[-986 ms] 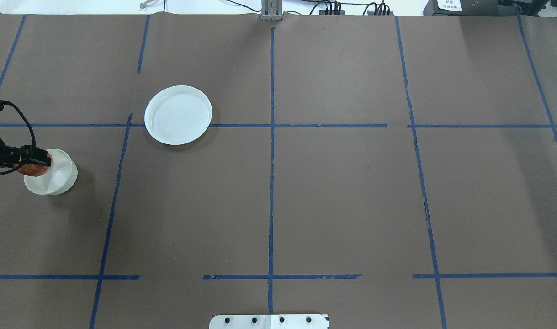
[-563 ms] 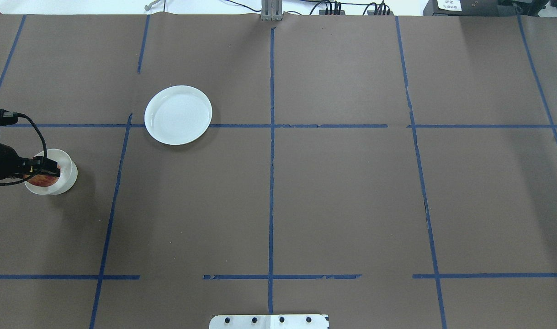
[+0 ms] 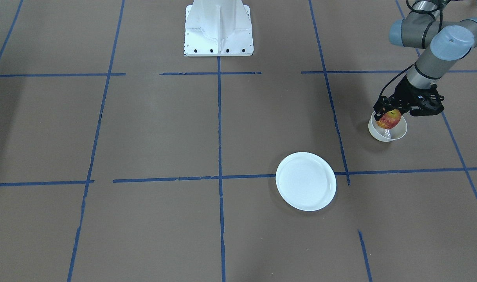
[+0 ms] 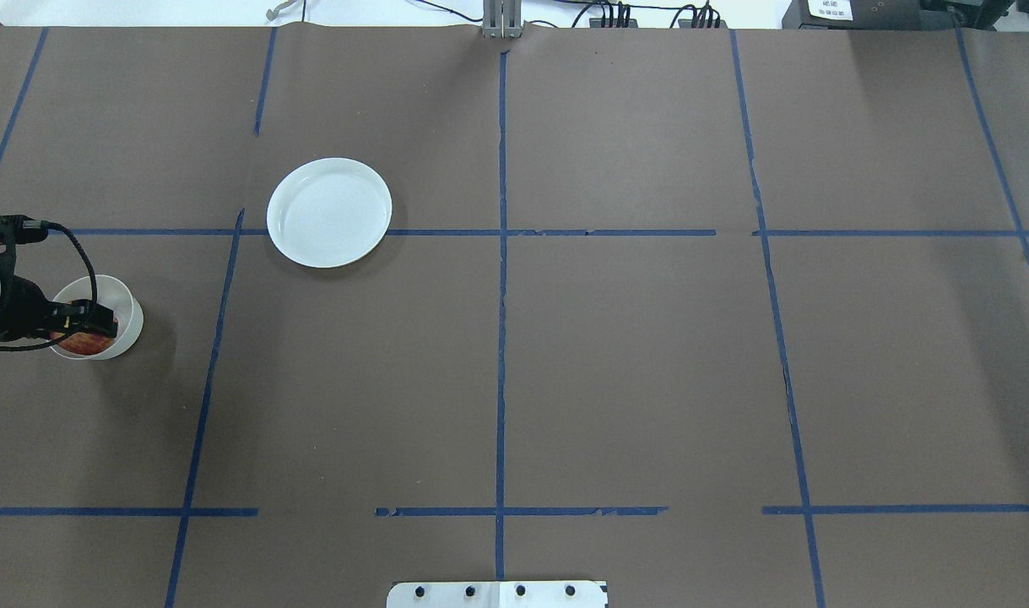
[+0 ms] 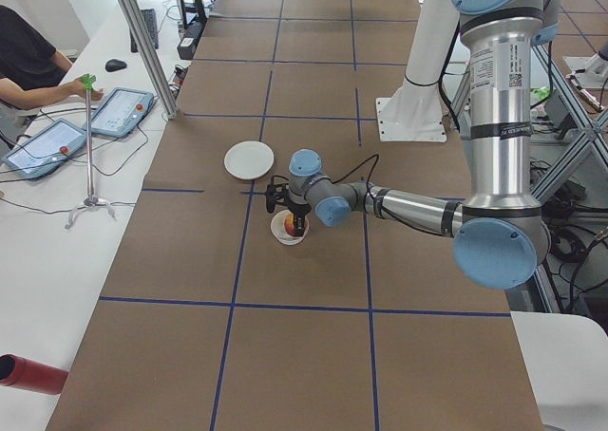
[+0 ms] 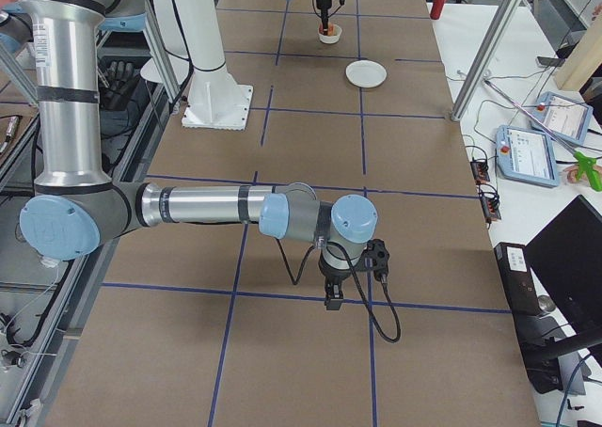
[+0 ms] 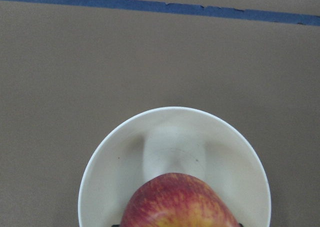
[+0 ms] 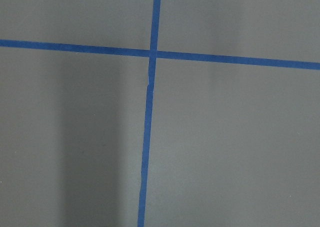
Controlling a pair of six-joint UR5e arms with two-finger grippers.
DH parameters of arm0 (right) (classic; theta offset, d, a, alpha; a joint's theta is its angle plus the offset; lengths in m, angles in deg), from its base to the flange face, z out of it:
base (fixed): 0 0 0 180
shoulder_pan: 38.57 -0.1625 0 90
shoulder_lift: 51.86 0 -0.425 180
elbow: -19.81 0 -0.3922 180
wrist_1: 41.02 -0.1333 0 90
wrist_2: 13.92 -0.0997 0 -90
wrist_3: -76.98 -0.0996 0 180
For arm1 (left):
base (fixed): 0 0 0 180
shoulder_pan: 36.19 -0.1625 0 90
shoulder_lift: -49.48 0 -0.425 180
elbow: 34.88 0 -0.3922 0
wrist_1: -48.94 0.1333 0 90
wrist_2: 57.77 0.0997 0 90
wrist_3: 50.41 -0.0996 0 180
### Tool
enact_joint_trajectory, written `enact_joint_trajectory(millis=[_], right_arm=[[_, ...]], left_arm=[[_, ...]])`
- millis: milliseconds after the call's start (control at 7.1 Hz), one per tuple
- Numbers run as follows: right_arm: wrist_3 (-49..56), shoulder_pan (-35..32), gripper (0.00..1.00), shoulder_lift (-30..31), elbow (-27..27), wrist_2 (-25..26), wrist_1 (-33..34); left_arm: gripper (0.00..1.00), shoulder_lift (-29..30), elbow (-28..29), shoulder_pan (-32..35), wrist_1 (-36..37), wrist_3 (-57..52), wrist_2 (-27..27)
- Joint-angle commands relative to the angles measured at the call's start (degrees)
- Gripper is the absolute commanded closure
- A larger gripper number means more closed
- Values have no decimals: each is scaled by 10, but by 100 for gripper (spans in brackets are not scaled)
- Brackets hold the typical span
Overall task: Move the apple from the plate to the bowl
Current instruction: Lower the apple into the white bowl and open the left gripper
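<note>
My left gripper [image 3: 389,114] is starting to open around the red and yellow apple [image 3: 389,119] over the small cream-white bowl [image 3: 379,135], low at its rim. In the overhead view the gripper [image 4: 85,324] covers most of the apple [image 4: 83,344] above the bowl [image 4: 128,325]. In the left wrist view the apple [image 7: 177,202] hangs over the bowl [image 7: 107,172]. The white plate [image 4: 329,213] lies bare, further in on the table. My right gripper [image 6: 332,297] shows only in the exterior right view, pointing down over bare table. I cannot tell whether it is open or shut.
Blue tape lines cross the brown table cover [image 4: 615,355]. The robot's white base [image 3: 218,27] stands at the table's near edge. Operators' tablets [image 5: 85,127] lie on the white side table beyond the far edge.
My left gripper has moved a little down with the apple, over the bowl.
</note>
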Motion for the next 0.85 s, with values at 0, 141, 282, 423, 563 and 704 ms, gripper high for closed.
enact_joint_trajectory(millis=[0, 141, 282, 423, 563, 704], right_arm=[[0, 0, 0, 0, 0, 0, 0], [0, 0, 0, 0, 0, 0, 0], [0, 0, 0, 0, 0, 0, 0], [0, 0, 0, 0, 0, 0, 0], [0, 0, 0, 0, 0, 0, 0], [0, 0, 0, 0, 0, 0, 0]], left_arm=[[0, 0, 2, 1, -1, -16, -1], [0, -1, -4, 3, 0, -16, -3], [0, -1, -23, 8, 3, -18, -6], [0, -6, -55, 12, 26, -52, -15], [0, 5, -67, 55, 75, -109, -34], [0, 39, -78, 94, 125, -177, -36]])
